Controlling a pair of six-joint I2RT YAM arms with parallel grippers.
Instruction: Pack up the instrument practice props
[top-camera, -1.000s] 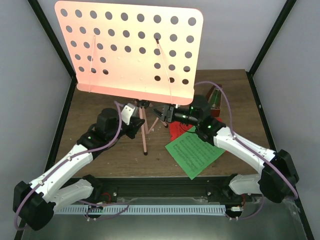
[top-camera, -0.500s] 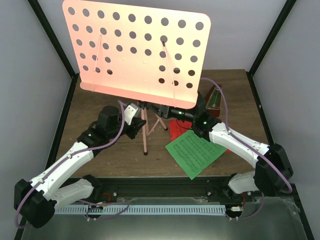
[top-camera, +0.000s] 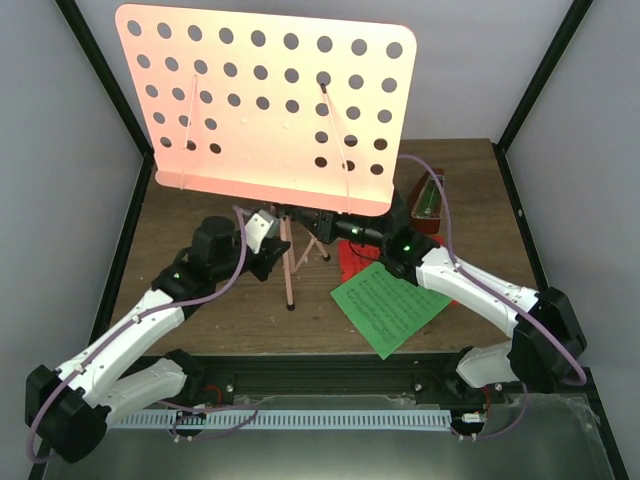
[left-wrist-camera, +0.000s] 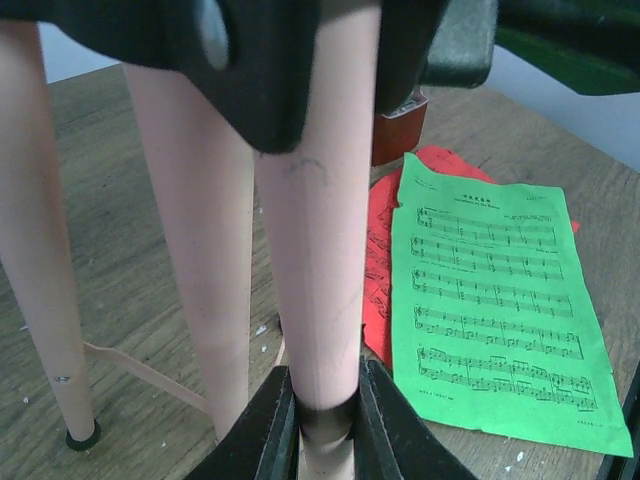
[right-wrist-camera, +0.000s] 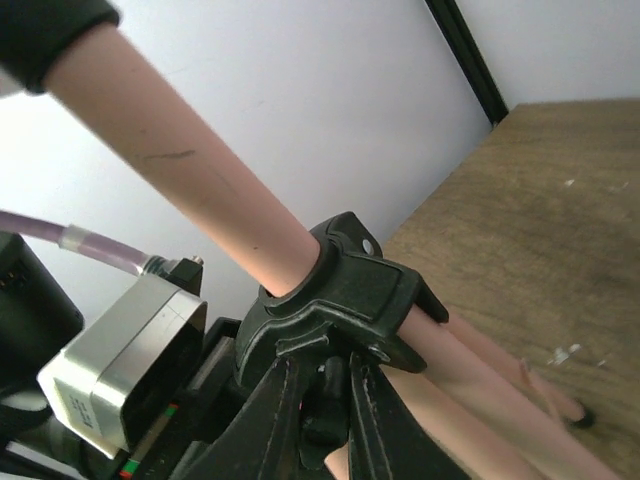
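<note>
A pink music stand (top-camera: 265, 110) stands on its tripod legs near the middle of a wooden table (top-camera: 250, 325). Its wide desk, dotted with round holes, is raised above both robot arms and faces the overhead camera. The left end effector (left-wrist-camera: 322, 420) is closed snugly around one of the stand's pink legs (left-wrist-camera: 310, 250), one finger pressed to each side of it, close to the black collar (right-wrist-camera: 345, 290) from which the legs spread. One leg (left-wrist-camera: 45, 250) runs down to a black-capped foot resting on the wood. The right end effector (right-wrist-camera: 325, 405) comes in from the opposite side, its fingers drawn narrow and pinching a small black part on the underside of that collar. The two end effectors sit almost side by side at the stand, beneath the desk's lower edge. A green music sheet (top-camera: 388, 305) lies flat on the table just right of the tripod, partly under the right forearm. It overlaps a red sheet (top-camera: 352, 262) whose edge shows on the side nearest the legs. A small reddish-brown metronome (top-camera: 428, 200) stands toward the far right of the table, behind the right arm and apart from both end effectors.
</note>
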